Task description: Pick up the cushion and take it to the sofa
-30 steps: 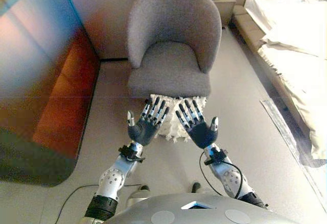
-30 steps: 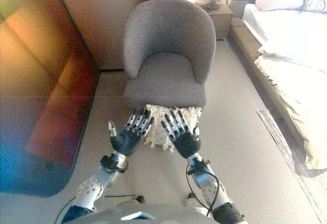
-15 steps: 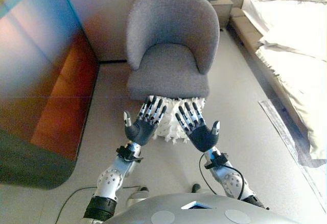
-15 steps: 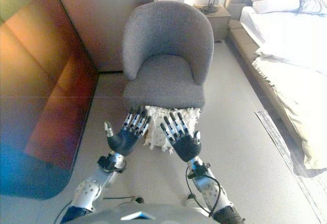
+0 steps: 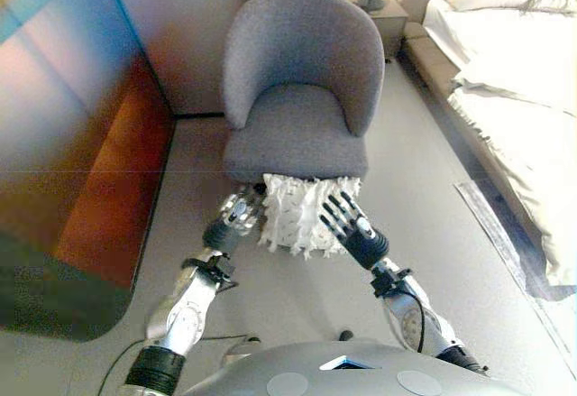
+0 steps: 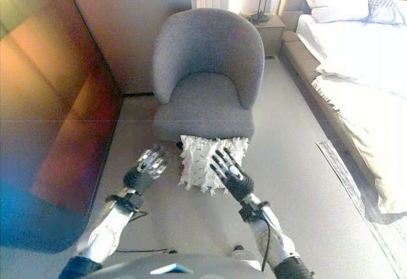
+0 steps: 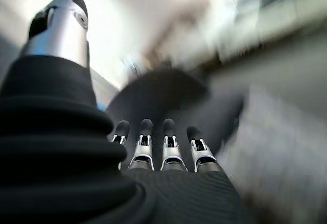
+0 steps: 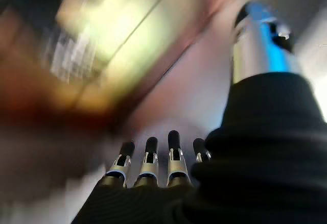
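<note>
The cushion (image 5: 305,213) sits on the floor (image 5: 424,207), leaning against the front of the grey chair (image 5: 302,80). It is white and square, and little spiky tufts stick out all over it. It looks soft and puffy, so I think it is light and will squash when I press it. The tufts may slip a bit, so I should not pinch just them. I think the best way is to press on both side edges and squeeze it between my palms.

My left robot hand (image 5: 236,215) is just beside the cushion's left edge. My right robot hand (image 5: 347,221) is at its right edge. The fingers of both are straight and spread, and hold nothing.

The chair is round-backed, with fuzzy cloth. A bed (image 5: 523,80) with pale sheets and a pillow (image 6: 336,4) is off to my right. A shiny brown panel (image 5: 81,143) stands on my left.
</note>
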Available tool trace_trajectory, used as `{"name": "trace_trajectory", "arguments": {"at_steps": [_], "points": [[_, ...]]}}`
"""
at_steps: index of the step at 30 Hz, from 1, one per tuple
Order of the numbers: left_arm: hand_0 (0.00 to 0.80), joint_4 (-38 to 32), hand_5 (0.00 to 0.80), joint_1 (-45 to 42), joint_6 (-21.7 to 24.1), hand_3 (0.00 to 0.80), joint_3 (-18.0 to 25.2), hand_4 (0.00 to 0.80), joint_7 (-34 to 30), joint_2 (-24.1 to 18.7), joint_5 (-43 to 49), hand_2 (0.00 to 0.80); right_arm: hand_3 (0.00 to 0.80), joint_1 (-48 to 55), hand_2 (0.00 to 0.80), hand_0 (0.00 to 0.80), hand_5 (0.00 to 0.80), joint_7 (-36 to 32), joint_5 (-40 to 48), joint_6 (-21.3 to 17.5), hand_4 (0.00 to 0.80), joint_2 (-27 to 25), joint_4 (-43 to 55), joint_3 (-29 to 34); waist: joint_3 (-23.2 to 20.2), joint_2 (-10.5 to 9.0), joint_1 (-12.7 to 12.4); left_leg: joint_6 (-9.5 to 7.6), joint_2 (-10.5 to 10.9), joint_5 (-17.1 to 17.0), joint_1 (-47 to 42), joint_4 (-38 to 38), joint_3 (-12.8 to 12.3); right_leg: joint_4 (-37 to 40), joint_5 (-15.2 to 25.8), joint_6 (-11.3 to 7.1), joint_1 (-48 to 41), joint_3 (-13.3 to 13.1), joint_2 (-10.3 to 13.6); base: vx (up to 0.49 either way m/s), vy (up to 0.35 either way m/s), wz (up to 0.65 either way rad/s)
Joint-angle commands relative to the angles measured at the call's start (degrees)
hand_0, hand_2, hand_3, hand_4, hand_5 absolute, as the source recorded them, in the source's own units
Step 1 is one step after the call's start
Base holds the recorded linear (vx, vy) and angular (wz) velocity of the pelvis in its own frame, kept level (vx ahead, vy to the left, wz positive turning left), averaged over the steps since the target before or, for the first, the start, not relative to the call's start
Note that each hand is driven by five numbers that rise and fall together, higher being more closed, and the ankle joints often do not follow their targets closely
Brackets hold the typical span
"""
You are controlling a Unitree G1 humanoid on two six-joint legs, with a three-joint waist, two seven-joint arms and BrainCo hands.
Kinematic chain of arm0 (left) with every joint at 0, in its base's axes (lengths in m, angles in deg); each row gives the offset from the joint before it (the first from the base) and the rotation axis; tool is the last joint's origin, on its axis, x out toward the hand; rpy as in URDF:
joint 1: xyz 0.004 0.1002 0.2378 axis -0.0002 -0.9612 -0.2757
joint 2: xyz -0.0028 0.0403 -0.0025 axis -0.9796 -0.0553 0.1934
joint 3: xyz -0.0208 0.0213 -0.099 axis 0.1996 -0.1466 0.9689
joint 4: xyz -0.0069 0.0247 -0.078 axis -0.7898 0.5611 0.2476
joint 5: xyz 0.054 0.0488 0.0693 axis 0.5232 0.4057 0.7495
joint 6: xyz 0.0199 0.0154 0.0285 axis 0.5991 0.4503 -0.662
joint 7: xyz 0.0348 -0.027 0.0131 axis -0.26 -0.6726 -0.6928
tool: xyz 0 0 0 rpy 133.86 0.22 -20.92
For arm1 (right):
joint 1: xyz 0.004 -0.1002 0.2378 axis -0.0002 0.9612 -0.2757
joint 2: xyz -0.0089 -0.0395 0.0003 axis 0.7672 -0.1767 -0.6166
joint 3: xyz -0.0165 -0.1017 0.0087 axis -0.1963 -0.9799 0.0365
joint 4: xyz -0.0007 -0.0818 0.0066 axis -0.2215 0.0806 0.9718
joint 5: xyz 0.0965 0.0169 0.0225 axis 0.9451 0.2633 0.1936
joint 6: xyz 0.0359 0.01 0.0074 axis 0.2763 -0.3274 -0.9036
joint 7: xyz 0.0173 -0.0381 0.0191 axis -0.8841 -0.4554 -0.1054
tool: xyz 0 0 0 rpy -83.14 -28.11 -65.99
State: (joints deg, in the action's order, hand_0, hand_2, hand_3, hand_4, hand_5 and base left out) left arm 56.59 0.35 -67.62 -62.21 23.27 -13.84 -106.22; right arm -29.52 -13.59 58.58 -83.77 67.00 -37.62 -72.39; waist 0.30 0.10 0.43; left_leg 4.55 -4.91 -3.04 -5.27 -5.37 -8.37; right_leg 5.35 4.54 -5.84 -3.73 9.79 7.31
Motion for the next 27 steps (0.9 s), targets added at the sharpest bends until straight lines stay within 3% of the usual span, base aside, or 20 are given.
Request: {"name": "trace_trajectory", "arguments": {"at_steps": [1,5,13,27], "points": [[0.0,0.7,0.0,5.62,2.16,0.0,1.83,0.0,4.78,-0.8,5.7,0.0,0.0,-4.34,0.0,0.0,0.0,7.14,-8.47,-3.49,0.0,0.13,4.26,1.72,3.76,-1.77,-1.16,-2.55,2.54,4.08,-0.14,0.37,-0.69,-1.15,-3.63,-1.96,-1.84,2.56,0.44,0.0,0.0,0.0],[0.0,-0.09,0.0,4.1,5.11,0.0,1.77,0.0,5.69,-1.25,8.95,0.0,0.0,-3.39,0.0,0.0,0.0,10.66,-7.9,-3.84,0.0,0.0,4.88,2.55,4.94,-1.73,-1.19,-2.7,2.47,3.91,0.16,0.37,-0.59,-1.45,-3.58,-1.82,-1.5,2.32,0.43,-0.019,0.01,0.0],[0.0,-0.35,0.0,1.98,7.7,0.0,2.38,0.0,5.09,-1.06,7.14,0.0,0.0,-1.44,0.0,0.0,0.0,11.39,-9.02,-5.6,0.0,0.23,5.08,3.81,6.71,-1.49,-1.31,-2.85,2.59,3.75,1.11,0.37,-0.26,-1.83,-3.57,-1.87,-0.41,2.2,0.75,-0.023,0.019,0.0],[0.0,-3.21,0.0,-2.01,8.57,0.0,4.24,0.0,-1.45,-0.81,-0.83,0.0,0.0,2.71,0.0,0.0,0.0,8.91,-7.79,-4.86,0.0,0.87,5.86,5.78,6.49,-2.13,-1.57,-3.22,2.73,4.64,0.99,0.37,-1.28,-2.84,-3.82,-3.52,-0.44,3.4,2.94,0.05,0.061,0.0]]}}
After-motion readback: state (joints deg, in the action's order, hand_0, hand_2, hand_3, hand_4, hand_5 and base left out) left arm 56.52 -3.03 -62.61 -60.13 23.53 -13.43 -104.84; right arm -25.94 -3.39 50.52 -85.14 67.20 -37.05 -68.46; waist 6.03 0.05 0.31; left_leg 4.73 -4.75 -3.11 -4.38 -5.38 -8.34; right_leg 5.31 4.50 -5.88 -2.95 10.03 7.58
